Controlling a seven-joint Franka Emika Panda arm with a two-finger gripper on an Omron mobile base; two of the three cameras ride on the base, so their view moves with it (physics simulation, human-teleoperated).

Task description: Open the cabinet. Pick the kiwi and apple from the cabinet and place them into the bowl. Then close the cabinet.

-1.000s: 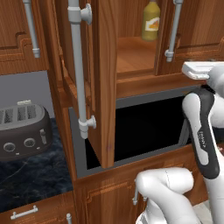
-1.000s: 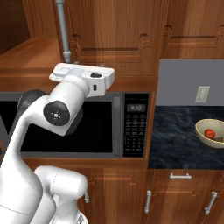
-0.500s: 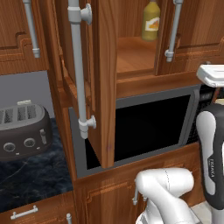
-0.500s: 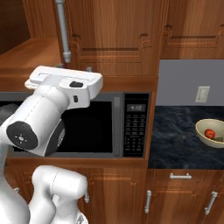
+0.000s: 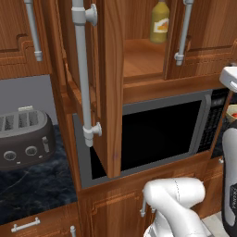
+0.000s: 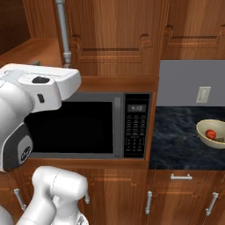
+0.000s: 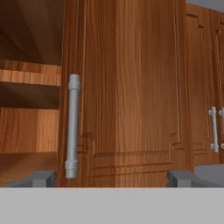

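The cabinet stands open. Its left door is swung far out, and its long silver handle faces the left base view. The right door is closed, its bar handle just left of my open gripper, which faces the door panel with nothing between its fingertips. On the counter at the far right sits the cream bowl with the red apple in it. A dull speck beside the apple is too small to name; I cannot make out the kiwi.
A yellow bottle stands on the cabinet shelf. A microwave sits under the cabinet, a toaster on the dark counter to its left. A narrower wall cabinet hangs to the right. My white arm is close to the right base camera.
The arm has swung: it slid toward the right edge of the left base view and closer to the right base camera. The gripper stays open; the doors and bowl have not moved.
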